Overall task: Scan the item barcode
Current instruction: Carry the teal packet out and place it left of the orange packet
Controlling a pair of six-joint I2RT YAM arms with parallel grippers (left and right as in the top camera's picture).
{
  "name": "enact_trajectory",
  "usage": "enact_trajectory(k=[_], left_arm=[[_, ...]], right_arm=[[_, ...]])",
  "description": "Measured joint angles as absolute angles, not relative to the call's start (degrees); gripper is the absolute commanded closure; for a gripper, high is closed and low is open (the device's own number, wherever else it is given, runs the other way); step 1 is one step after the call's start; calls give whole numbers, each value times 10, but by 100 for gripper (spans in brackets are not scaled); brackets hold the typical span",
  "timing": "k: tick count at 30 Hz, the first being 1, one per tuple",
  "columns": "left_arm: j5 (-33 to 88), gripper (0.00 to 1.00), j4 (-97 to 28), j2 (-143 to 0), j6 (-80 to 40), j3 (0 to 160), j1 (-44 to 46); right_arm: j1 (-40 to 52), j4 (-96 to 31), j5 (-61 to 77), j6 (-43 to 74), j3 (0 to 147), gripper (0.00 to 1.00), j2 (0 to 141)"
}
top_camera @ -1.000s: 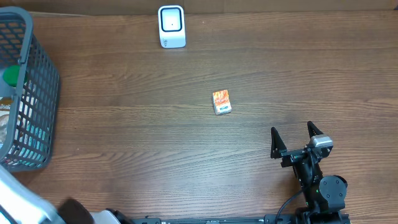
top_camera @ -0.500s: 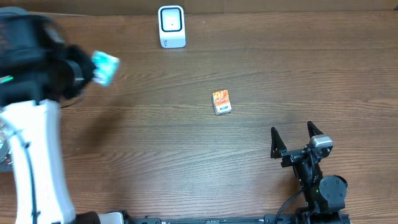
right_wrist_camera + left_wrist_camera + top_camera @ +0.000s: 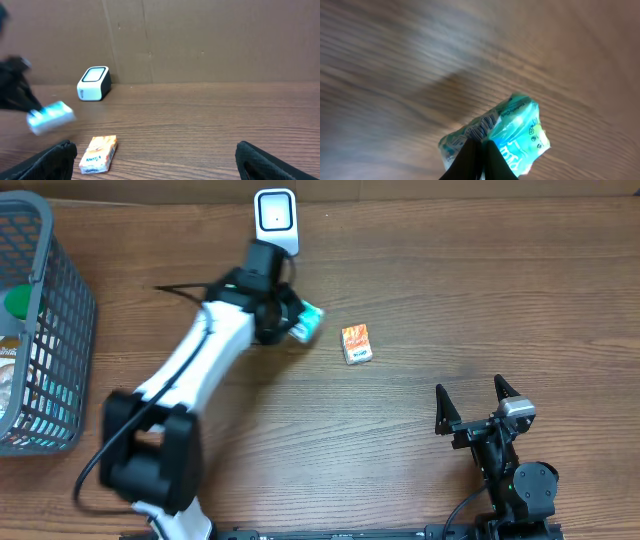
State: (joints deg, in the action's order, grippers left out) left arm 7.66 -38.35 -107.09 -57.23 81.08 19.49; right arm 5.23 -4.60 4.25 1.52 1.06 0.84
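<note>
Packet [image 3: 307, 323], teal and white and soft-sided, is held clear of the tabletop [image 3: 450, 290], just below and slightly right of the scanner [image 3: 276, 222] in the overhead view. It is pinched at one end by the left end effector [image 3: 290, 320], whose fingers are closed together on the wrapper. In the left wrist view the dark fingertips [image 3: 470, 155] are seen meeting over the packet's near edge, and the rest of the packet juts out beyond them.

A barcode [image 3: 482, 125] is seen on the wrapper right beside the grip and is left uncovered. This is judged to be the reason for an edge hold: the stripes can be shown to the scanner's dark window without a finger across them. The packet is near the scanner but not yet squared up to the window, and it is about to be set down beside the orange box.

An orange box [image 3: 356, 344] is laid flat on the tabletop, farther from the scanner than the packet and to its lower right, touched by nothing. A grey basket [image 3: 60, 320] with other goods inside is set well to the scanner's left. The right end effector [image 3: 470, 387] is parked well apart from the scanner, near the front edge, with its fingers spread wide and nothing between them.
</note>
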Motion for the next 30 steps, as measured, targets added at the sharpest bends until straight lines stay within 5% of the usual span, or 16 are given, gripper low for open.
enact_trajectory(k=[5, 7, 10, 19, 23, 30], left_arm=[[75, 95, -360, -1131, -608, 809, 237], [72, 64, -360, -1139, -614, 808, 247], [69, 49, -359, -1139, -613, 807, 250], [51, 45, -451, -1124, -543, 839, 238], [1, 27, -536, -1071, -468, 919, 227], [-64, 26, -670, -946, -363, 1100, 141]], right_arm=[[52, -46, 43, 15, 11, 0, 8], [52, -46, 43, 15, 11, 0, 8], [52, -46, 43, 15, 11, 0, 8], [52, -45, 43, 15, 11, 0, 8], [52, -46, 43, 15, 11, 0, 8], [52, -46, 43, 15, 11, 0, 8]])
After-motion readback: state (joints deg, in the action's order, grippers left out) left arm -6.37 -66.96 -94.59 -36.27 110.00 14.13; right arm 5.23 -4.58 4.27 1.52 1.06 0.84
